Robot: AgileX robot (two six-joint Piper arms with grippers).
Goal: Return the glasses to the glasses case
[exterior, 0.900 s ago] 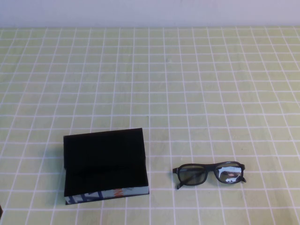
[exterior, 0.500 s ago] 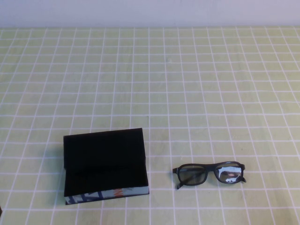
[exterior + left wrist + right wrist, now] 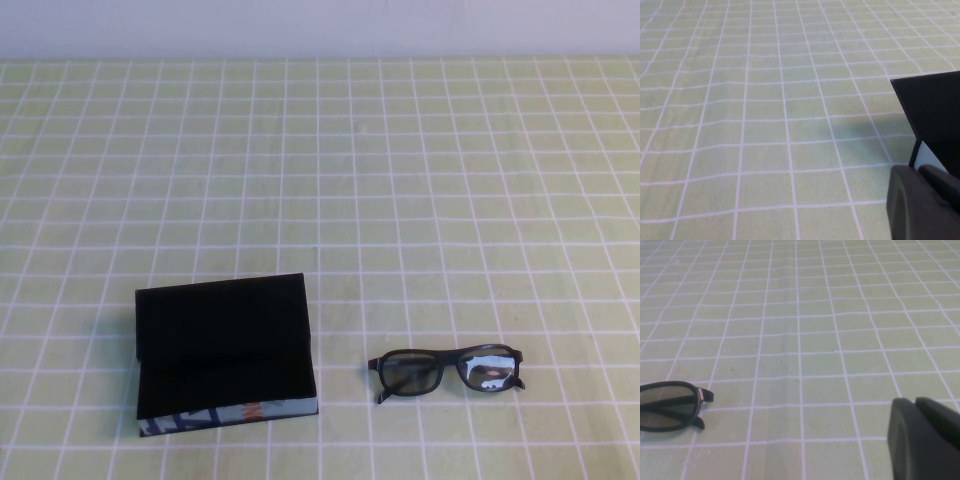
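The glasses case point(image 3: 225, 345) lies open at the front left of the table, lid raised, black lining showing, with a blue-grey front edge point(image 3: 230, 412) bearing an orange mark. The black glasses point(image 3: 451, 360) lie folded on the cloth to its right, apart from it. Neither gripper shows in the high view. My left gripper point(image 3: 919, 171) is shut and empty, low over the cloth just beside the case point(image 3: 935, 115). My right gripper point(image 3: 914, 402) is shut and empty, low over the cloth, with the glasses point(image 3: 670, 405) some way off.
A light green cloth with a white grid point(image 3: 400, 200) covers the whole table. A pale wall point(image 3: 320, 25) runs along the far edge.
A dark sliver at the lower left edge of the high view is gone. The case and glasses have not moved.
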